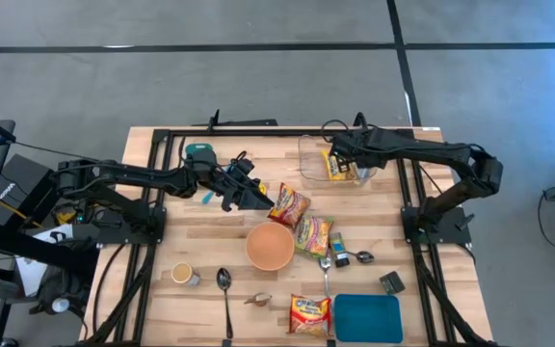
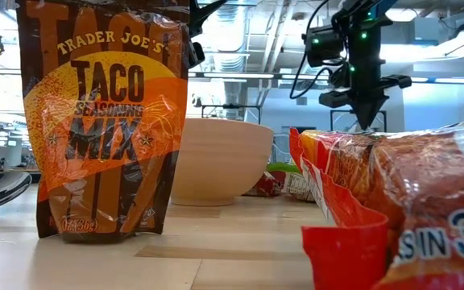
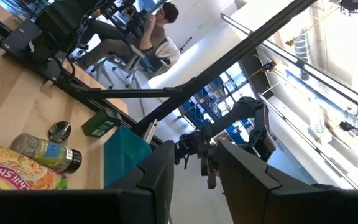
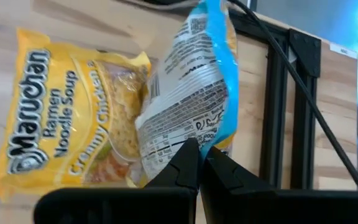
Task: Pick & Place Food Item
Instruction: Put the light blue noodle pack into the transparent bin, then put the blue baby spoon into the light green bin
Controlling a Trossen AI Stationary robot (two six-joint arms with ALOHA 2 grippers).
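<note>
Blue-edged packet (image 4: 194, 93) pinched in right gripper (image 4: 199, 163) over ramen (image 4: 73, 118).

Yellow ramen packet (image 4: 73, 112), blue-and-white pouch (image 4: 191, 93) — orange-brown taco mix bag (image 2: 103, 121), teal tray (image 1: 367, 318)

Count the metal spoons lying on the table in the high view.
3. A black-bowled spoon lies front-left near the cup, one spoon just right of the bowl, another spoon farther right. Packets may hide others.

High view looks straight down on the whole table (image 1: 210, 236); low view sits level, close in front of the taco mix pouch (image 2: 103, 121), both sharing the bowl (image 1: 270, 246)
</note>
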